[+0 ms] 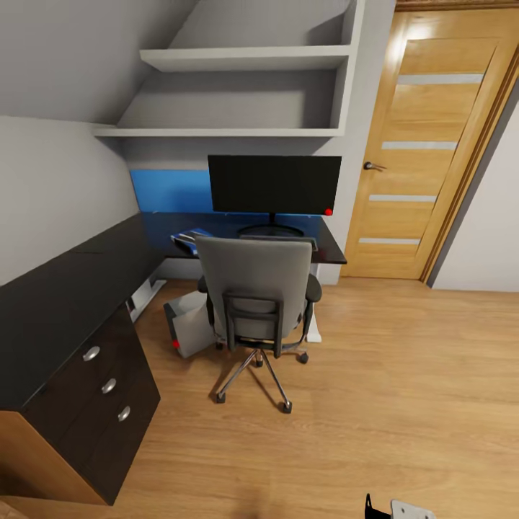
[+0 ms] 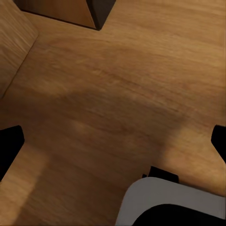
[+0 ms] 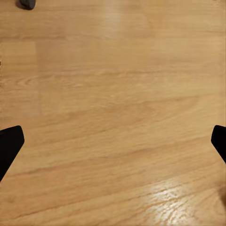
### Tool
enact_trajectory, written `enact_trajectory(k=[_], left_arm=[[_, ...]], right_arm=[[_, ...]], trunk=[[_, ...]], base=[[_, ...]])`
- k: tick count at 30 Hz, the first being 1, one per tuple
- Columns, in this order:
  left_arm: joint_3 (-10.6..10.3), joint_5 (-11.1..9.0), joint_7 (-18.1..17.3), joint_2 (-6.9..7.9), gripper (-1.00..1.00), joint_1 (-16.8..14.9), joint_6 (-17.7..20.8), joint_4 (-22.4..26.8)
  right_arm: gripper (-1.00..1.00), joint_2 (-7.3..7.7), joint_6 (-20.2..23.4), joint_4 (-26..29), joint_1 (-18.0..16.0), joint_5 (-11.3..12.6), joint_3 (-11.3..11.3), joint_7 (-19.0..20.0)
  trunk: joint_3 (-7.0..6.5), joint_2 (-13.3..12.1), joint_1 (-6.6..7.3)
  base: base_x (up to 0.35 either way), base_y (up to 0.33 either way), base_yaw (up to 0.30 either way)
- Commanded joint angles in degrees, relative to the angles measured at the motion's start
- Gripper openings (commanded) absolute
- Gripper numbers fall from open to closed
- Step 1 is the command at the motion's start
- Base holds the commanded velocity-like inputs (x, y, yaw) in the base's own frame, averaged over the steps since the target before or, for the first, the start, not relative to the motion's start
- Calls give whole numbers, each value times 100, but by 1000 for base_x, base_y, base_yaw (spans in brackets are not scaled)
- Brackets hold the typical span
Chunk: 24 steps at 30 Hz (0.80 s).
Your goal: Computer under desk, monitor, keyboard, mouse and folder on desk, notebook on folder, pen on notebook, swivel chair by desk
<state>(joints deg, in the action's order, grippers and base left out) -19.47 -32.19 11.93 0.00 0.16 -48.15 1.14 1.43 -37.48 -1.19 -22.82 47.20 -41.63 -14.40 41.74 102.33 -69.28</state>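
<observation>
— What is seen nearest?
— Both tools are held spread over the wooden floor (image 3: 113, 117), nothing between them.
— And beyond?
— The grey swivel chair (image 1: 258, 303) is drawn up to the black L-shaped counter (image 1: 65, 295); the pale grey computer tower (image 1: 189, 324) is placed beneath; the wide black monitor (image 1: 274, 184) is stood on top.

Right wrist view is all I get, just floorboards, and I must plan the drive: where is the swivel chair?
Observer: The swivel chair stands straight ahead, its back toward us, drawn up to the desk.
Operator: And the tower?
Observer: The computer sits on the floor just left of the chair, by the desk's inner corner.
Operator: The screen?
Observer: The monitor stands upright on the desk, beyond the chair's backrest.
</observation>
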Motion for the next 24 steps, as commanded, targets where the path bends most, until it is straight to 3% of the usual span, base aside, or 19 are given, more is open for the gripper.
enact_trajectory(k=[1, 4, 24], left_arm=[[-49, -24, 37, 0, 100, 2, -5, 9], [-44, -25, 37, 1, 100, 2, -4, 9], [-111, 26, -41, -18, 100, 2, 73, 17]], right_arm=[[100, -2, -5, -9, -4, 1, -47, -37], [100, -2, -5, -12, -4, 1, -47, -37], [100, -2, -5, -11, -4, 1, -47, -37]], trunk=[[-14, -40, 23], [-68, -160, 89], [-68, -160, 89]], base=[[0, 0, 0], [0, 0, 0], [0, 0, 0]])
